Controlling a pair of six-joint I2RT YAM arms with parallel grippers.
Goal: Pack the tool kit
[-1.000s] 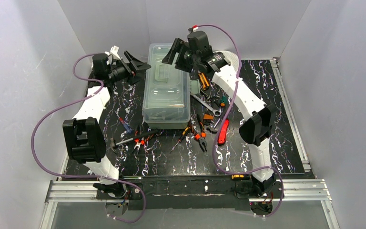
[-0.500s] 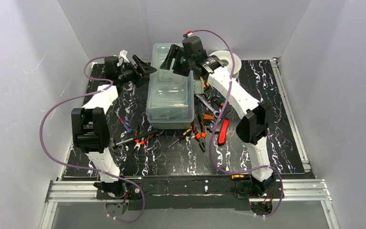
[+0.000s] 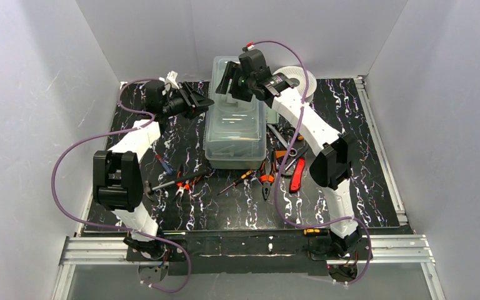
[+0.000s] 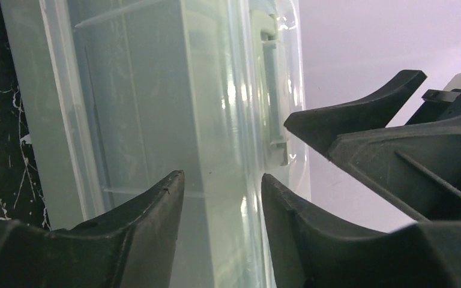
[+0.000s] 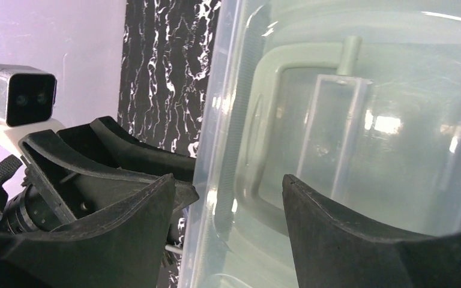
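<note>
Item: clear plastic toolbox (image 3: pixel 234 128), lid shut, standing lengthwise at the middle of the black marbled desk (image 3: pixel 362 137), slightly towards the back. Loose contents not yet packed: orange-handled pliers (image 3: pixel 265 178), red knife (image 3: pixel 294 175) and assorted screwdrivers and wrenches, lying on the desk in front of and to the right of the box. A white perforated spool (image 3: pixel 306 80) sits behind the right arm and is not part of the kit. Left fingers (image 4: pixel 156 210): part-way apart, straddling the box's left lid rim beside the sage-green handle (image 4: pixel 270 90); I cannot tell whether they pinch the rim. Right fingers (image 5: pixel 138 216): wide apart, holding nothing, hovering over the far end of the lid by the sage-green handle (image 5: pixel 264 78). Step in hand, as I judge it: getting the lid open so the tools can go in. To do it well, release the latch fully before lifting. One arm should steady the base while the other raises the rim, or the light box is likely to skid into the tools alongside.
</note>
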